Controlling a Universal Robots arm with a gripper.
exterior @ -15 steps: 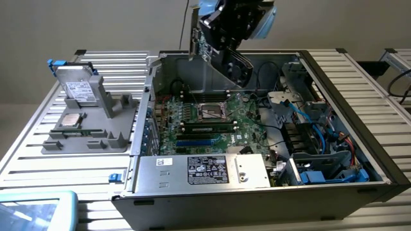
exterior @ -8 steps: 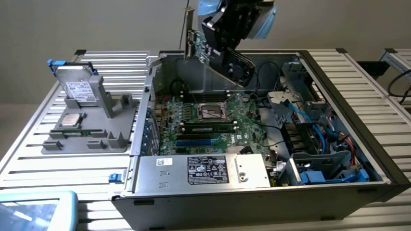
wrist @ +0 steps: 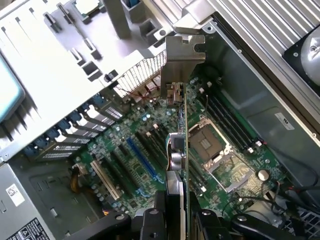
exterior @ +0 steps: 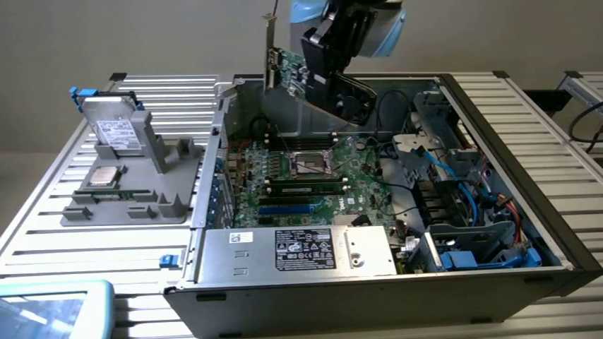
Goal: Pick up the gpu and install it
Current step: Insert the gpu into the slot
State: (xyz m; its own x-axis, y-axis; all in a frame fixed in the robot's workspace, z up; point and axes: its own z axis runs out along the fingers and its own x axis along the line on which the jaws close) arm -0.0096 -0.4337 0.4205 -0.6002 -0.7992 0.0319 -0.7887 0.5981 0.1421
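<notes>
One gripper (wrist: 176,220) clamps one gpu (wrist: 177,147) above one motherboard (wrist: 120,145).

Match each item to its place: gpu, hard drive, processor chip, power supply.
Items: 1 gpu; 2 hard drive; 3 processor chip; 4 power supply.
Places: A flat on the grey holder; B gripped by the tool above the open case; C inside the case, labelled; D upright in the grey holder.
Pairs: 1-B; 2-D; 3-A; 4-C.
</notes>
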